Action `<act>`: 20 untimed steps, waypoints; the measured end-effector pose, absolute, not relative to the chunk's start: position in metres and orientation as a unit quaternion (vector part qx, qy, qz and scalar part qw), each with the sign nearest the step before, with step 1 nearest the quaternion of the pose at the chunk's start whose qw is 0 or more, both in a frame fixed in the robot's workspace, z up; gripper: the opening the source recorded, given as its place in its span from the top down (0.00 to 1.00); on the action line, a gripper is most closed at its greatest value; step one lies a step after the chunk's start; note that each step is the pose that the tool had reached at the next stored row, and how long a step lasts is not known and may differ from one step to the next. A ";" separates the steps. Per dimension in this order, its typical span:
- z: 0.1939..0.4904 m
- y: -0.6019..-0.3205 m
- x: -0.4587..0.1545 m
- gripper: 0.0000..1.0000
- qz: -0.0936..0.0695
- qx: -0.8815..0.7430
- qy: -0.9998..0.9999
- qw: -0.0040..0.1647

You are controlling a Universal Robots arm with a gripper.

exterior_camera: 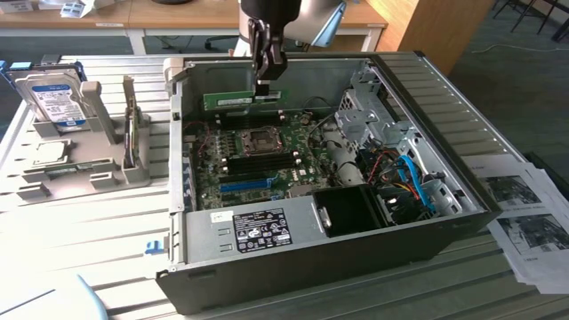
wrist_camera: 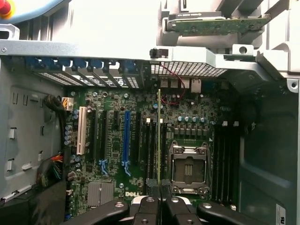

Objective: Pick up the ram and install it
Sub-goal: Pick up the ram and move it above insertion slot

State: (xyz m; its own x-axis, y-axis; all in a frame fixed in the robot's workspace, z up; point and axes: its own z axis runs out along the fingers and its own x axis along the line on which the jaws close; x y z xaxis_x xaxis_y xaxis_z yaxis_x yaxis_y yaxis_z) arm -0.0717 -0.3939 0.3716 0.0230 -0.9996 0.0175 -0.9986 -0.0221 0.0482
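The ram (exterior_camera: 233,100), a thin green board stick, hangs level above the open computer case (exterior_camera: 442,244), over the far part of the motherboard (exterior_camera: 302,175). My gripper (exterior_camera: 265,91) is shut on the stick's end toward the exterior view's right and points straight down. In the wrist view the ram (wrist_camera: 159,136) appears edge-on as a thin line between my fingertips (wrist_camera: 149,202), running over the dark memory slots (wrist_camera: 151,145) beside the CPU socket (wrist_camera: 189,168). The stick is above the board, clear of the slots.
A silver hard drive (exterior_camera: 53,97) stands in a grey holder at the exterior view's left. Inside the case are a bright blue slot (exterior_camera: 244,185), a power supply (exterior_camera: 258,227), a drive cage (exterior_camera: 369,110) and cable bundles (exterior_camera: 404,180). Printed papers (exterior_camera: 529,220) lie at the right.
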 end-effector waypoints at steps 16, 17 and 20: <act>0.344 -0.394 -0.071 0.89 -0.011 0.715 -0.699 0.023; 0.344 -0.394 -0.070 0.89 -0.011 0.715 -0.699 0.023; 0.344 -0.394 -0.065 0.89 -0.012 0.715 -0.699 0.024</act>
State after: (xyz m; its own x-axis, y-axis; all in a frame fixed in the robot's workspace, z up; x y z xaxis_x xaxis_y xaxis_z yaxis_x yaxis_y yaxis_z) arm -0.0651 -0.3943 0.3438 0.0230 -0.9996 0.0162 -0.9985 -0.0222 0.0506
